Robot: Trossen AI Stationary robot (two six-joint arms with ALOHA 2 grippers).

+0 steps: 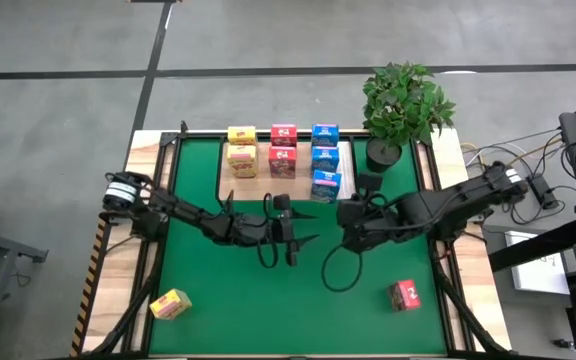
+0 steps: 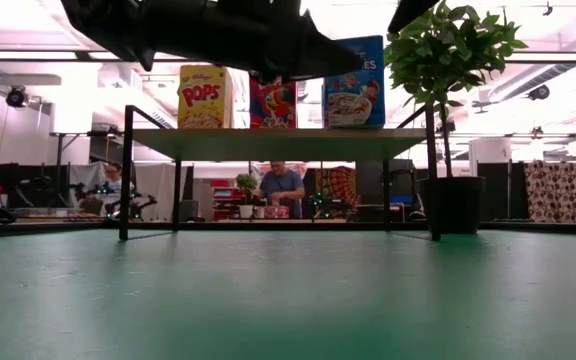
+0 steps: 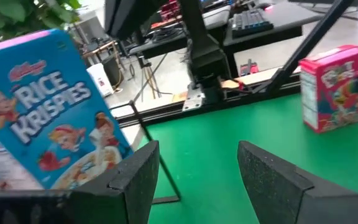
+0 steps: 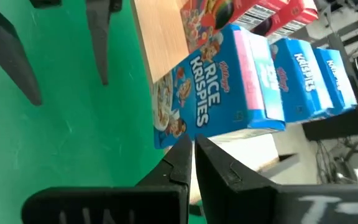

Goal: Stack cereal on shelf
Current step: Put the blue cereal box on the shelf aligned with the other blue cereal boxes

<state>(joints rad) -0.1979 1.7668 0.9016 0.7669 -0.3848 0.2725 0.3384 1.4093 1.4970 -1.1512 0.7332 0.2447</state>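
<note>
While my left gripper (image 1: 290, 240) hung half open and empty over the green mat (image 1: 228, 290) and my right gripper (image 1: 353, 213) sat pinched nearly shut with nothing in it, the low light-wood shelf (image 1: 263, 180) held seven small printed cardboard cereal boxes. The nearest blue Rice Krispies box (image 1: 325, 185) stood at the board's edge (I judged a careless sweep could topple it). A yellow box (image 1: 170, 304) and a pink-red box (image 1: 404, 295) lay apart on the mat; the potted green plant (image 1: 404, 105) crowded my right side.

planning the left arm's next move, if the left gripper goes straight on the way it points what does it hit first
Probably nothing at first: the open left gripper faces bare green mat. The pink-red cereal box stands off to one side of that line, and the blue Rice Krispies box to the other. Depth is unclear.
</note>
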